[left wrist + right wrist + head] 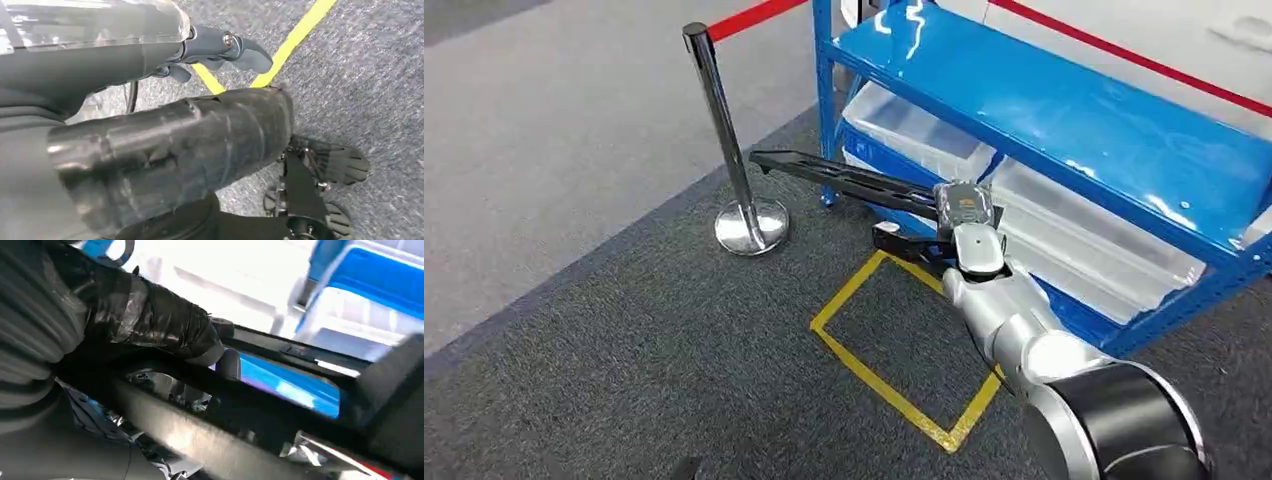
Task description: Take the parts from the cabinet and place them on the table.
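**Right hand grips a long black part beside the blue cabinet**

Nearest in the head view, the silver right arm (1034,340) comes up from the lower right and reaches forward over the dark grey carpet (624,370). On the carpet just left of the arm lies a yellow tape square (849,350).

At the end of the arm, the right hand (969,225) holds a long black part (844,175). The part is a flat, narrow bar that runs out to the left from the hand, roughly level above the floor, its far tip pointing toward the post. In the right wrist view the taped dark fingers (160,322) are wrapped over the black bar, so the grasp is firm and closed around it.

The left hand (220,50) appears in the left wrist view hanging over the carpet and a stretch of yellow tape; its grey fingers curl inward with nothing between them.

Beyond the right hand stands the blue cabinet (1064,110), an open metal shelf rack. Its glossy upper shelf is blue, and on the lower level sit 2 clear plastic bins (924,125) side by side. The held part is outside the rack, in front of the lower level.

To the left, a chrome stanchion post (724,140) stands on a round base at the carpet's edge, with a red belt (754,18) running from its top. Farther off lies a paler grey floor (544,130)
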